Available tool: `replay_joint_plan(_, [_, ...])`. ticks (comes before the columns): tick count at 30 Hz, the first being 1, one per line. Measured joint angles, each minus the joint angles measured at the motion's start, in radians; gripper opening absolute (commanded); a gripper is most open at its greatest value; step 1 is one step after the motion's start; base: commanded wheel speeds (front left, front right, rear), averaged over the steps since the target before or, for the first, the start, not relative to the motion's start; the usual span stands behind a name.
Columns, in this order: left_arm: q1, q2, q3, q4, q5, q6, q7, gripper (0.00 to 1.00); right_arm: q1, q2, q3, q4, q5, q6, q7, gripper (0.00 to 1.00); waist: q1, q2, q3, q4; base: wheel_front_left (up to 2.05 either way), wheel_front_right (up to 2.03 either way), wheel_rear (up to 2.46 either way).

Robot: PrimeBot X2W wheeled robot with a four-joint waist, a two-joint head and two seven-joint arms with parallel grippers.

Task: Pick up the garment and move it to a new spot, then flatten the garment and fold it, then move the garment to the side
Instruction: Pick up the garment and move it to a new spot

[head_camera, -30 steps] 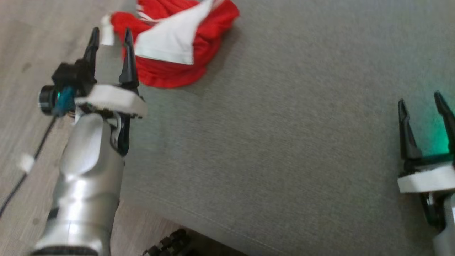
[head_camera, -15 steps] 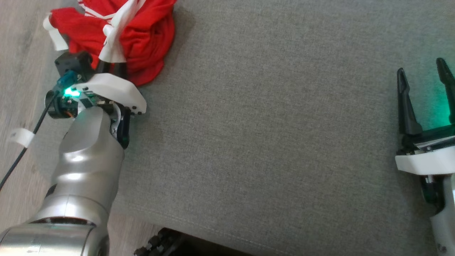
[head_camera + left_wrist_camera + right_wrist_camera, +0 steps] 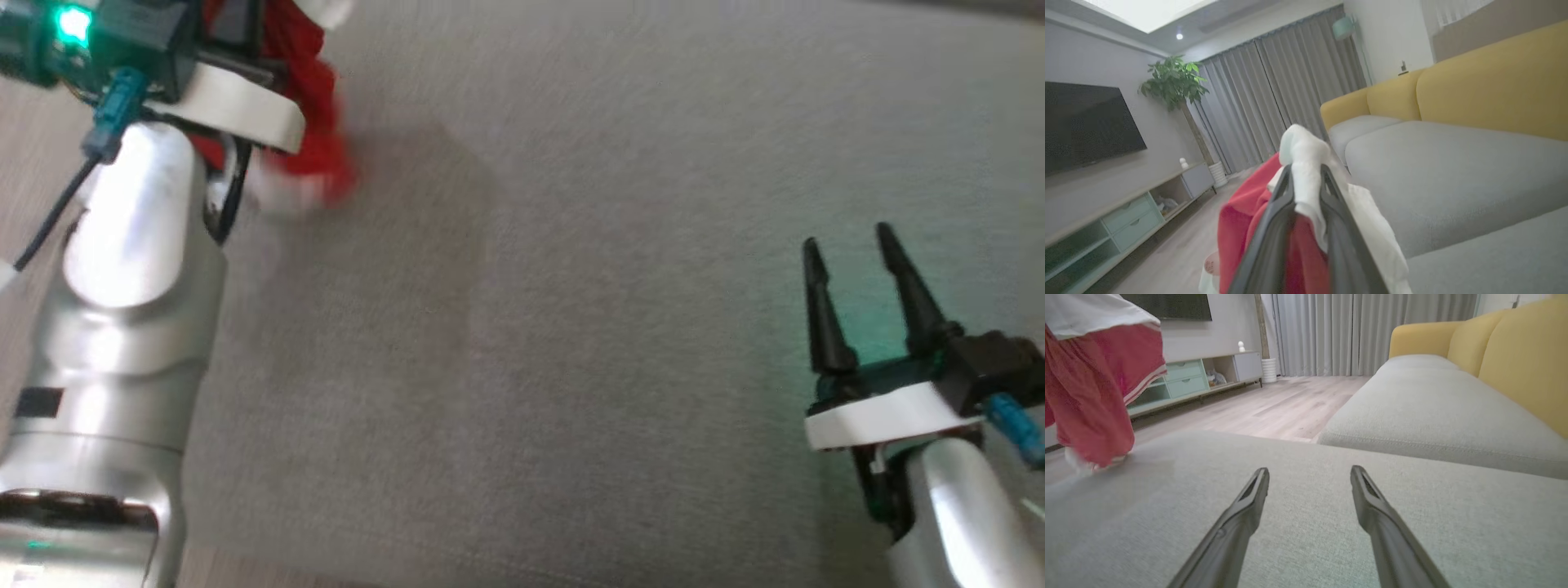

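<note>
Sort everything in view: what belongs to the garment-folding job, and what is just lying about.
Job: red and white garment, pinched in the left gripper; open right gripper; grey cushion.
Just around: television, potted plant, curtains, yellow sofa back, low cabinet.

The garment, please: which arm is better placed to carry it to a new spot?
Left. The left gripper is shut on the red-and-white garment, which hangs from it. The right gripper stands open and empty over the grey cushion, apart from the cloth.
</note>
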Motion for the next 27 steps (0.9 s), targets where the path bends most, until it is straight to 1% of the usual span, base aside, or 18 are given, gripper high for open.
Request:
replay_joint_plan(2, [-0.002,0.022,-0.024,-0.053,0.003,-0.01,0.0,0.0,0.006,0.02,0.012,0.0,0.007,0.0,0.0,1.0,-0.0001,0.0,-0.044,-0.027,0.0,0.0,0.0])
replay_joint_plan(5, [-0.007,0.032,-0.06,-0.112,0.002,-0.026,0.0,0.0,0.034,0.039,0.019,-0.005,0.011,0.0,0.0,1.0,-0.0002,0.0,-0.102,-0.084,0.0,0.0,0.0])
replay_joint_plan(7, [-0.025,0.029,-0.091,-0.138,-0.002,-0.035,0.0,0.0,0.061,0.047,0.016,-0.011,0.014,0.0,0.0,1.0,-0.0001,0.0,-0.135,-0.129,0.0,0.0,0.0])
replay_joint_plan(9, [-0.049,0.026,-0.12,-0.164,-0.011,-0.035,0.0,0.0,0.084,0.058,0.012,-0.017,0.02,0.0,0.0,1.0,-0.0002,0.0,-0.165,-0.177,0.0,0.0,0.0])
replay_joint_plan(10, [-0.075,0.014,-0.136,-0.185,-0.038,-0.036,0.003,0.0,0.102,0.064,0.011,-0.025,0.02,0.0,0.0,1.0,-0.0003,0.0,-0.19,-0.228,0.0,0.0,0.0])
replay_joint_plan(13, [-0.089,-0.004,-0.17,-0.205,-0.098,-0.04,0.019,0.0,0.109,0.068,0.006,-0.038,0.023,0.0,0.0,1.0,-0.0002,0.0,-0.215,-0.305,0.0,0.0,0.0])
replay_joint_plan(16, [-0.072,-0.016,-0.24,-0.205,-0.132,-0.044,0.024,0.0,0.111,0.071,0.009,-0.049,0.029,0.0,0.0,1.0,0.0,0.0,-0.223,-0.379,0.0,0.0,0.0])
replay_joint_plan(18, [-0.031,-0.021,-0.274,-0.201,-0.155,-0.044,0.022,0.0,0.111,0.076,0.013,-0.053,0.031,0.0,0.0,1.0,0.0,0.0,-0.22,-0.424,0.0,0.0,0.0])
replay_joint_plan(21, [0.085,-0.031,-0.305,-0.159,-0.187,-0.044,0.016,0.0,0.111,0.083,0.013,-0.054,0.038,0.0,0.0,1.0,0.0,0.0,-0.201,-0.478,0.0,0.0,0.0])
replay_joint_plan(23, [0.178,-0.043,-0.323,-0.112,-0.188,-0.043,0.008,0.0,0.111,0.083,0.017,-0.054,0.044,0.0,0.0,1.0,0.0001,0.0,-0.175,-0.497,0.0,0.0,0.0])
replay_joint_plan(25, [0.275,-0.047,-0.339,-0.064,-0.184,-0.025,0.007,0.0,0.107,0.085,0.025,-0.052,0.058,0.0,0.0,1.0,0.0005,0.0,-0.148,-0.511,0.0,0.0,0.0])
replay_joint_plan(26, [0.322,-0.047,-0.34,-0.059,-0.183,-0.017,0.007,0.18,0.105,0.087,0.027,-0.052,0.062,0.0,0.0,1.0,0.0005,0.0,-0.136,-0.516,0.0,0.0,0.0])
replay_joint_plan(27, [0.369,-0.048,-0.333,-0.061,-0.183,-0.001,0.007,0.41,0.103,0.089,0.027,-0.051,0.066,0.0,0.0,1.0,0.0004,0.0,-0.126,-0.519,0.0,0.0,0.0])
